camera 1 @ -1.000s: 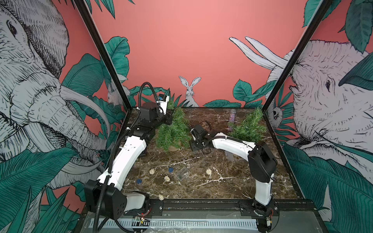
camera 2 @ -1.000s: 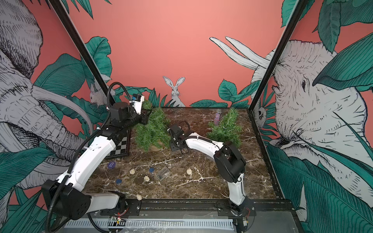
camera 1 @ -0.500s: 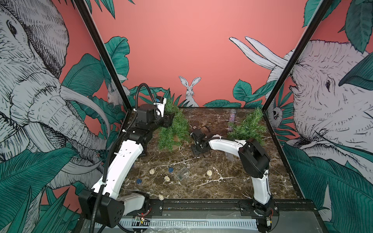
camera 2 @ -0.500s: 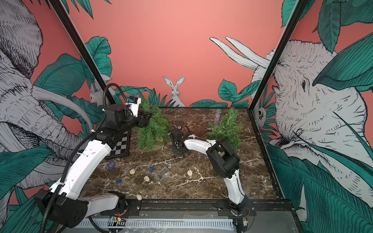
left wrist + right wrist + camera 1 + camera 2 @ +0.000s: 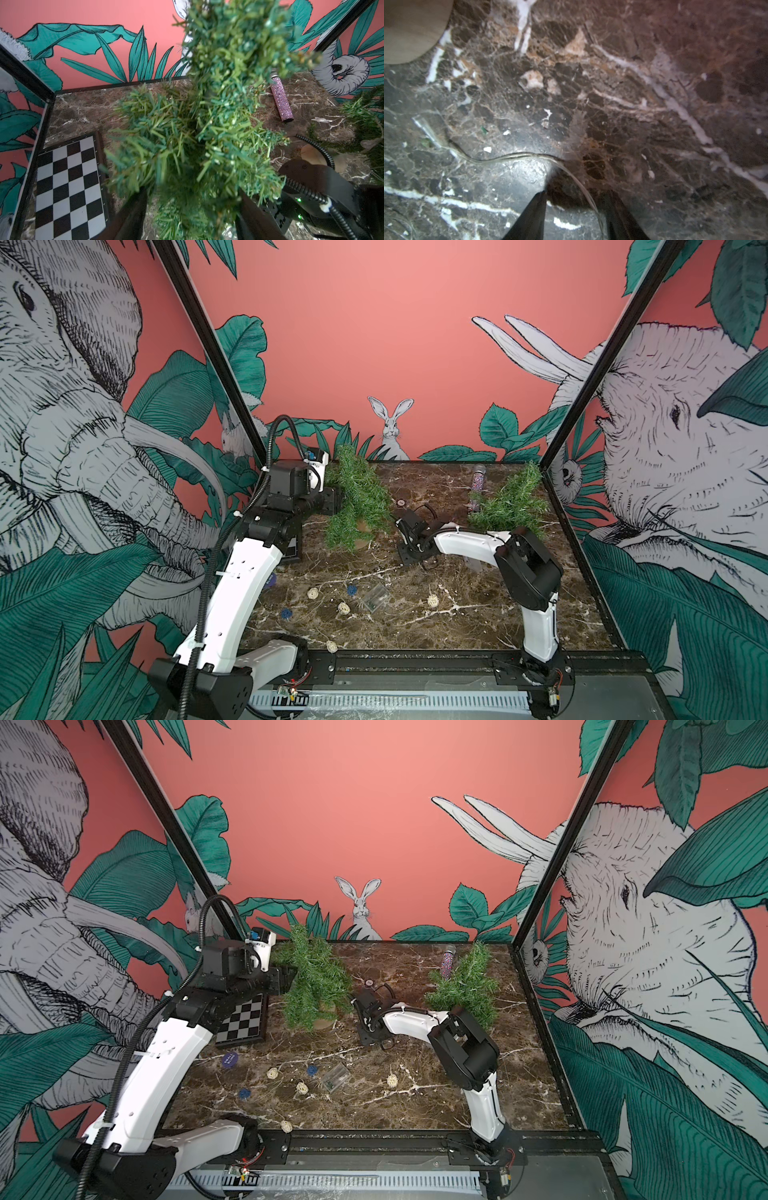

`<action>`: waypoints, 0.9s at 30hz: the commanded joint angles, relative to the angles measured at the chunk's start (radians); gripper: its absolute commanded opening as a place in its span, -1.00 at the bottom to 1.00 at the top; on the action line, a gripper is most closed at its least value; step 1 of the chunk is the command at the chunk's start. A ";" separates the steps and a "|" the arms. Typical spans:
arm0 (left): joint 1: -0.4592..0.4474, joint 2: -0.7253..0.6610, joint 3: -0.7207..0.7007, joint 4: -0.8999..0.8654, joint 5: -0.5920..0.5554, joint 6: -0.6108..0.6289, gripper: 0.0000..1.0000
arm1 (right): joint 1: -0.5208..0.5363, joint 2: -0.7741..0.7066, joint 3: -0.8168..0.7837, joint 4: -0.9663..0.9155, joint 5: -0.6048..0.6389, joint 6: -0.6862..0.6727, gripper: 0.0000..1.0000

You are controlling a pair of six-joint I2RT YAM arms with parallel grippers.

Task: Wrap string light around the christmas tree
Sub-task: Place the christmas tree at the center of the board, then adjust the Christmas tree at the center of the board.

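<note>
Foliage of the christmas tree (image 5: 357, 497) filled the gap between the widely spread jaws of the left gripper (image 5: 191, 199), which clamped nothing firm that could be seen. The tree stood upright on its wooden base (image 5: 409, 27) toward the back of the marble table (image 5: 478, 626). The right gripper (image 5: 575, 197) hung low beside that base, jaws parted, with the thin wire of the string light (image 5: 508, 156) running loose between them (its woven balls (image 5: 343, 607) and clear battery box (image 5: 374, 597) lay nearer the front).
</note>
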 commanded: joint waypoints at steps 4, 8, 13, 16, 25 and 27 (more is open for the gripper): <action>0.020 -0.051 0.030 -0.170 -0.046 0.005 0.32 | -0.002 -0.052 -0.012 -0.008 0.008 -0.012 -0.04; 0.043 -0.046 0.018 -0.222 -0.065 -0.003 0.32 | -0.002 -0.060 -0.050 -0.010 0.009 -0.015 -0.04; 0.107 -0.053 -0.060 -0.201 0.019 -0.049 0.31 | -0.002 -0.080 -0.080 -0.025 0.019 -0.033 -0.04; 0.137 -0.058 -0.115 -0.162 0.090 -0.084 0.31 | -0.002 -0.104 -0.110 -0.034 0.027 -0.039 -0.04; 0.152 -0.058 -0.312 0.080 0.360 -0.192 0.27 | -0.002 -0.152 -0.136 0.020 0.018 0.023 -0.05; 0.152 -0.031 -0.333 0.110 0.360 -0.196 0.19 | 0.000 -0.139 -0.118 0.034 0.002 0.035 -0.05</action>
